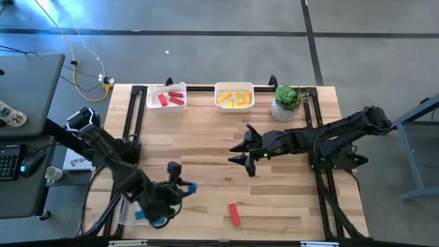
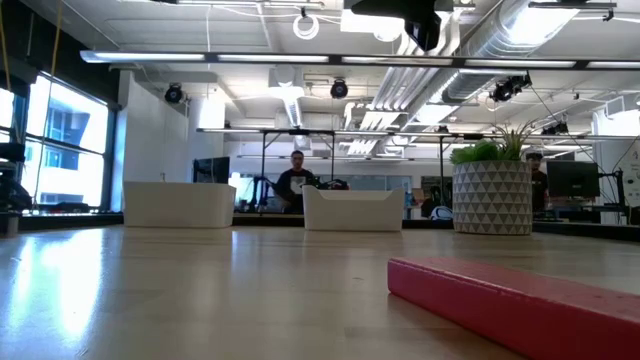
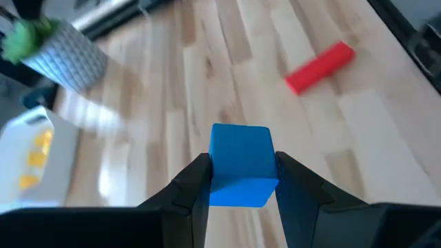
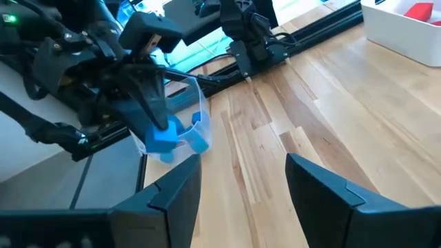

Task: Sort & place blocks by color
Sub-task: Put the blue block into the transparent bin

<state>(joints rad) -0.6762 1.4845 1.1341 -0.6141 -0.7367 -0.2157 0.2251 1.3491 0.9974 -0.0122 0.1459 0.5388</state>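
A blue block (image 3: 241, 165) sits between the fingers of my left gripper (image 1: 184, 186), near the table's near left corner and just right of a clear bin (image 1: 129, 209) that holds other blue blocks (image 1: 140, 215). The right wrist view shows that block (image 4: 162, 138) over the clear bin's rim (image 4: 196, 89). One red block (image 1: 234, 213) lies flat on the table near the near edge, also seen close in the low view (image 2: 520, 300). My right gripper (image 1: 241, 147) hovers open over the table's middle, touching nothing. My left gripper pinches the blue block by two opposite side faces (image 3: 215, 169), one finger (image 3: 189, 189) on each side. The fingers slant downward from the table's left. The block is lifted clear of the table, and its free end (image 3: 241, 141) sticks out past the fingertips.
At the far edge stand a white bin with red blocks (image 1: 167, 97), a white bin with yellow blocks (image 1: 234, 97) and a small potted plant (image 1: 288, 103). Bare wood lies between the two grippers. A person (image 2: 296, 180) shows in the room beyond the table.
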